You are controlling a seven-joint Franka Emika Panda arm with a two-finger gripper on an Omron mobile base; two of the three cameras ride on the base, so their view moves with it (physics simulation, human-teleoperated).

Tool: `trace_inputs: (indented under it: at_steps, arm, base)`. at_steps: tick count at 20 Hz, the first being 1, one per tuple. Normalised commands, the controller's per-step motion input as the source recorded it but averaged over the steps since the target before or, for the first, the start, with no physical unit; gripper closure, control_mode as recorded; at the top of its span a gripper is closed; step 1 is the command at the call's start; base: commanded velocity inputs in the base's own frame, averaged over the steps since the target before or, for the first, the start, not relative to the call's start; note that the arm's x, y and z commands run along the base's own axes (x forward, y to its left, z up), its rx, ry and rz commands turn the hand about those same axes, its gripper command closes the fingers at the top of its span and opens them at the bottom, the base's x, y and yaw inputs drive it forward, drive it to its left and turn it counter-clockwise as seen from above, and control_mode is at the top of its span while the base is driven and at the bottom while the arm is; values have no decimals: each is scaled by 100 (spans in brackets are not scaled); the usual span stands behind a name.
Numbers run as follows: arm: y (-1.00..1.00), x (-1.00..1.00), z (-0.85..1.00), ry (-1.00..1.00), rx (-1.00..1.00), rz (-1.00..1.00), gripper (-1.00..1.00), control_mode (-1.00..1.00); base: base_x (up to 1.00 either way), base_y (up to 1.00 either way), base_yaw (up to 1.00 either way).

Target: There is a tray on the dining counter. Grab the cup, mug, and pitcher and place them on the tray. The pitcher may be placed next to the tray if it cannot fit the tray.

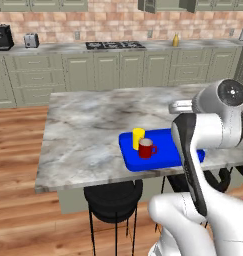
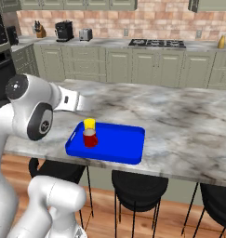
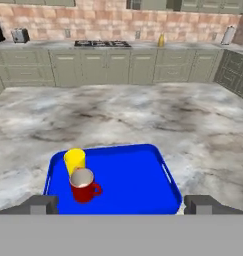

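Here we see the cup point(image 3: 74, 160) and mug point(image 3: 83, 185) touching on the tray point(image 3: 138, 182) atop the counter point(image 1: 88, 125), our gripper point(image 3: 121, 204) spread empty, and what seems the pitcher point(image 3: 161, 40) beside the stove point(image 3: 102, 44).

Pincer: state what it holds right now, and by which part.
Nothing. In the hand view the pincer is open, its fingertips spread wide above the tray; the cup and mug stand free on it.

A home kitchen: a gas stove point(image 1: 115, 45) is set in a marbled wall counter point(image 1: 58, 48) over grey-green cabinets point(image 1: 93, 70), backed by a brick wall point(image 1: 113, 22), with a coffee maker point(image 1: 2, 37), toaster point(image 1: 31, 40), wooden floor point(image 1: 15, 150) and a marbled dining counter point(image 1: 88, 135) above black stools point(image 1: 113, 197).
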Motion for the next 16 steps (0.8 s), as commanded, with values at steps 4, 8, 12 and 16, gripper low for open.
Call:
trace_inputs:
  at_steps: [4, 8, 12, 16]
  arm:
    - [10, -84, 11, 0, -1, 16, -100, -100]
    - [13, -59, 20, 0, 0, 2, -100, -100]
    - [0, -9, 26, 0, 0, -4, -100, -100]
    - [0, -3, 11, 0, 0, -4, -100, -100]
  base:
    - [0, 0, 0]
    - [0, 0, 0]
    - [0, 0, 0]
    - [0, 0, 0]
